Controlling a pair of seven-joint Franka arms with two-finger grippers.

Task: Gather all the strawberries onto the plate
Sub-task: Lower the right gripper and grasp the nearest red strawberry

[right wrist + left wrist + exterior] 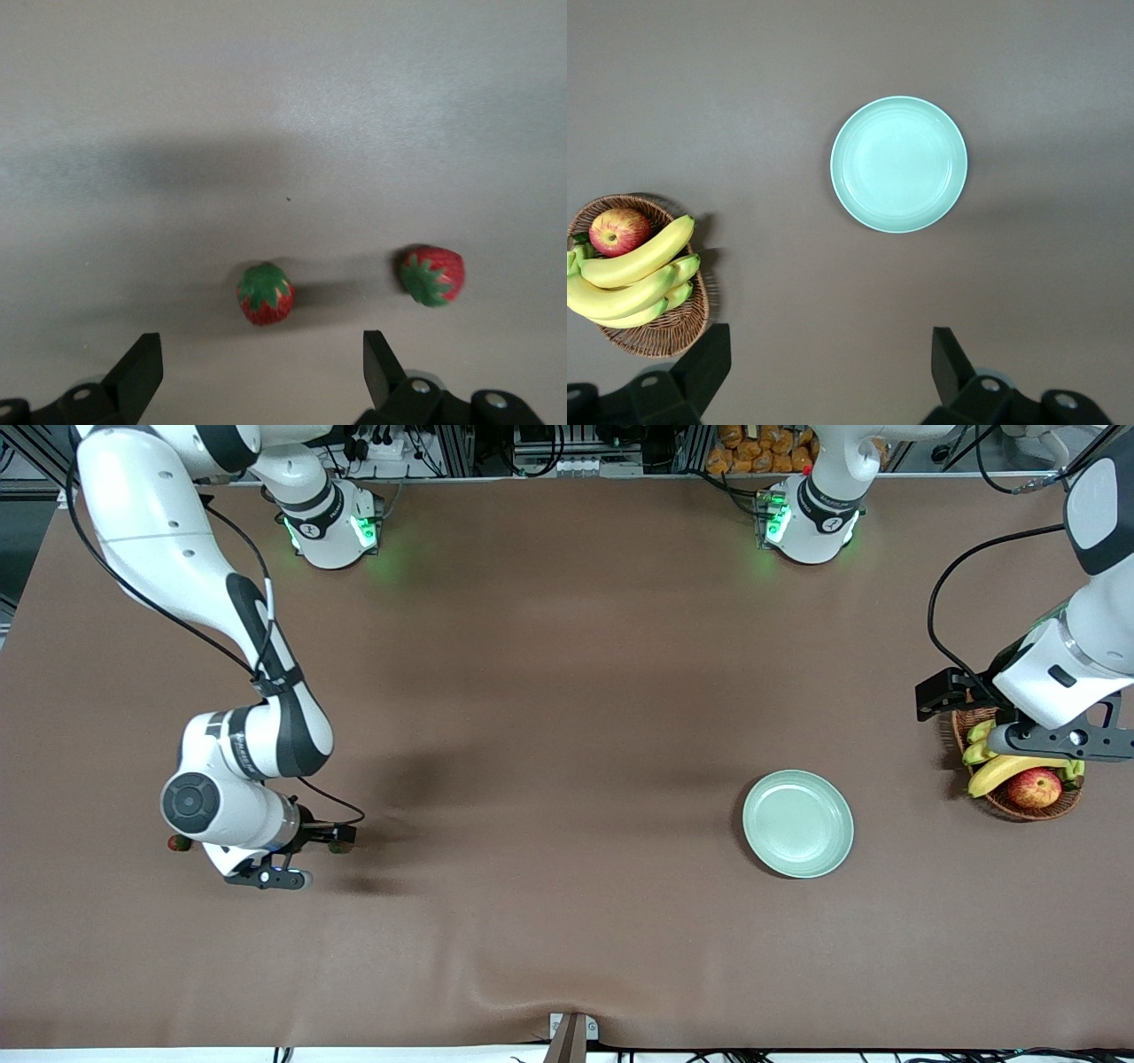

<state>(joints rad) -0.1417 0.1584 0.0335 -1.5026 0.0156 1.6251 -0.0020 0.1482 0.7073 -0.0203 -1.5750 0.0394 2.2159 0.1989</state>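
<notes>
- The right gripper (292, 859) hangs wide open and empty over the strawberries (266, 294), toward the right arm's end of the worktop, well in from the edge by the front camera.
- One berry shows between its fingers (137, 372), another ahead of one finger; a third (179, 843) peeks beside the wrist.
- The mint-green plate (797, 824) lies bare, well apart toward the left arm's end.
- The left gripper (1019, 717) waits open and empty over the wicker basket (1032, 808) of bananas and an apple.
- The berries look light, small and apt to roll; pinch across the red body, below the leaves.
</notes>
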